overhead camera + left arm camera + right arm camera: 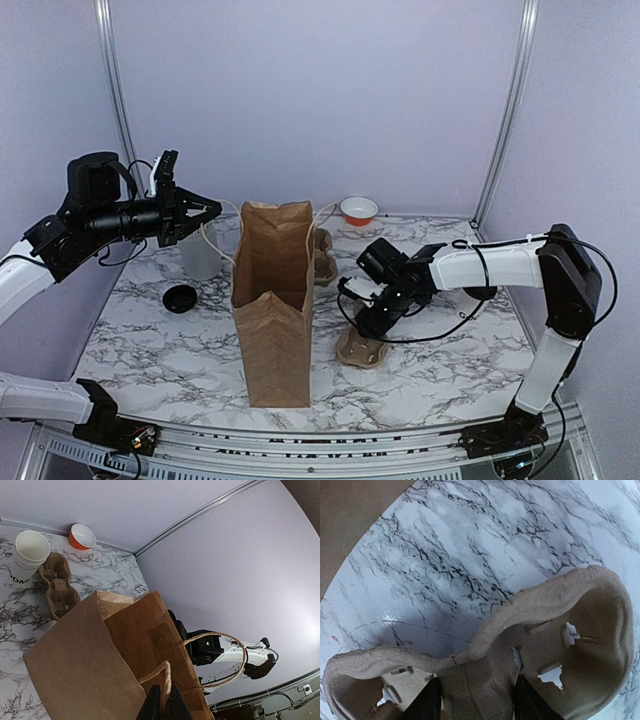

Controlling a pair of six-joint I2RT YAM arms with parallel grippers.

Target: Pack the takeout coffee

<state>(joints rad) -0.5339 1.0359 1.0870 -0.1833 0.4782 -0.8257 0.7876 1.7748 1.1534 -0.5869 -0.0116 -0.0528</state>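
Observation:
A white cup with a black lid shows behind my right arm. A lidless white cup [27, 555] with dark lettering stands beside a cup carrier [57, 585]. A loose black lid [180, 298] lies on the table left of the bag. The brown paper bag [275, 310] stands open at the middle. My left gripper [208, 215] [162, 700] is shut on the bag's near rope handle [169, 677], holding it up and to the left. My right gripper [365, 322] [475, 695] is part open around the middle ridge of a second cardboard cup carrier [360, 348] [545, 645] right of the bag.
A tall white holder [200, 255] stands under my left gripper. An orange bowl [358, 208] [82, 535] sits at the back by the wall. The first carrier [322, 255] is behind the bag's right side. Metal frame posts stand in both back corners.

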